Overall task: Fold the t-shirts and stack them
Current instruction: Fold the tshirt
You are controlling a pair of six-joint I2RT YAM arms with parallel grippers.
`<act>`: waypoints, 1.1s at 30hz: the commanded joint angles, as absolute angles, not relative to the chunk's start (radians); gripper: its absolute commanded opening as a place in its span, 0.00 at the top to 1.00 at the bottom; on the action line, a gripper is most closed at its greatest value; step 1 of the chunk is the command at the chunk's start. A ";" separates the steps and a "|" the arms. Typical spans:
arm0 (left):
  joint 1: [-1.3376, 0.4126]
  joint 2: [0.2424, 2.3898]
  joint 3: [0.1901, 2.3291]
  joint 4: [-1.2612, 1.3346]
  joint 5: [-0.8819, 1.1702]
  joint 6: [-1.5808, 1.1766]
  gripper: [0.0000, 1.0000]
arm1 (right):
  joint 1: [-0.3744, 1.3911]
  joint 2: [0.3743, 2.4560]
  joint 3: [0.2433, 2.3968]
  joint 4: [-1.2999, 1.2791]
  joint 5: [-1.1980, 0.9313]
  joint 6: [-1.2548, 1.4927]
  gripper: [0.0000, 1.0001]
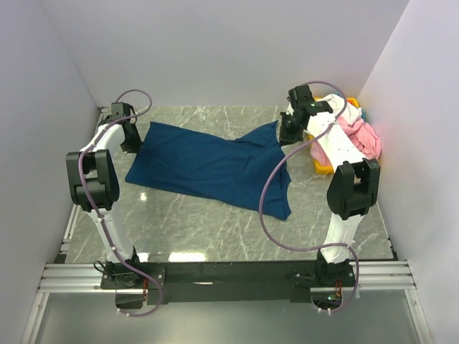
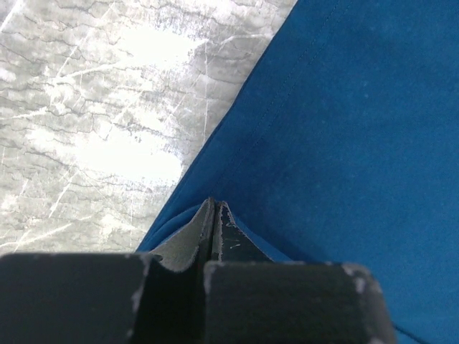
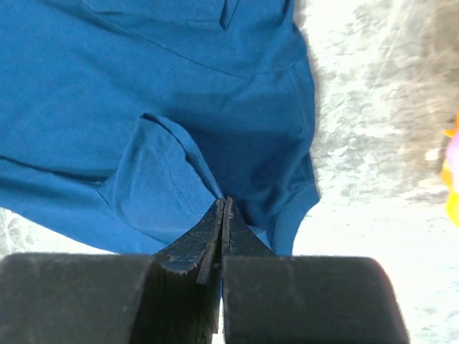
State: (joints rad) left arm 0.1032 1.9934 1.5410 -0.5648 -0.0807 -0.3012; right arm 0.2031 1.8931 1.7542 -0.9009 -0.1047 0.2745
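No legible text — seemingly none anywhere

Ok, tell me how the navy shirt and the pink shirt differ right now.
Pose: the navy shirt lies spread across the table, while the pink shirt is bunched up in the bin at the far right.
Handling: the left hand and the right hand each pinch an edge of the navy shirt, and neither touches the pink shirt.
Shared: both are soft cloth, and neither is neatly folded yet.
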 commanded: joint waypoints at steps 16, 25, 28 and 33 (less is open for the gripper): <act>0.140 1.968 1.534 -0.506 -0.009 -0.316 1.00 | 0.196 1.940 1.865 -0.914 -0.054 0.233 1.00; 0.141 1.977 1.569 -0.518 -0.020 -0.322 0.59 | 0.195 2.003 1.913 -0.896 -0.048 0.225 0.90; 0.140 1.964 1.566 -0.517 -0.023 -0.334 0.35 | 0.195 2.029 1.937 -0.946 -0.011 0.230 0.54; 0.124 1.888 1.485 -0.499 -0.009 -0.368 0.31 | 0.195 1.876 1.647 -0.885 -0.050 0.252 0.43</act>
State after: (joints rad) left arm 0.1352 1.9690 1.5169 -0.5266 -0.0231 -0.3389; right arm 0.2020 1.9858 1.7996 -0.8963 -0.0422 0.2386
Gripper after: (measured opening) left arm 0.682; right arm 0.563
